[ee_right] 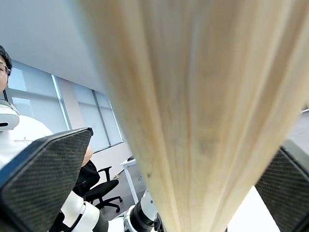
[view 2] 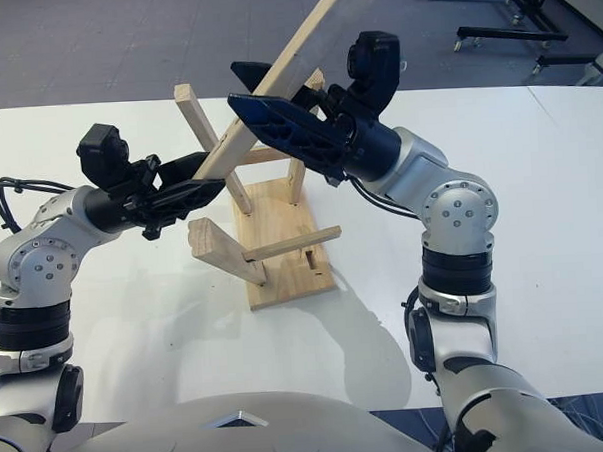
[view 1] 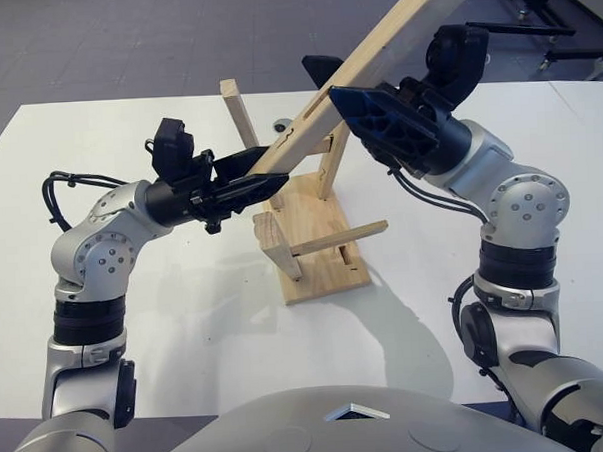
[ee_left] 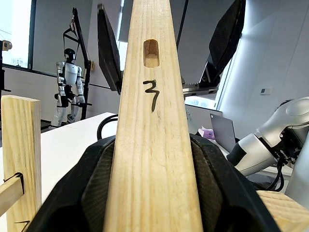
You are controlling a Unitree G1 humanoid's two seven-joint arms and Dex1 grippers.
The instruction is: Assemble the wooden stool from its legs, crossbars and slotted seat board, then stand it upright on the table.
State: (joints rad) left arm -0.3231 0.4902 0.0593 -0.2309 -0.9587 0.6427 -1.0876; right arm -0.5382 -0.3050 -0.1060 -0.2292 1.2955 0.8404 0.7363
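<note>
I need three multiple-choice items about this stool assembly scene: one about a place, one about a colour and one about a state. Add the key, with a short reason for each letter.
1. Where is the seat board?
A. Flat on the table
B. In the right gripper
C. On the floor

2. What colour is the table?
A. Brown
B. White
C. Green

3. What is the state of the left gripper?
A. Open and empty
B. Shut on the long leg
C. Resting flat on the table

Key:
1 A: the board lies on the table top between the two arms.
2 B: the surface around the board is white.
3 B: the left wrist view shows its pads against both sides of the leg.
</note>
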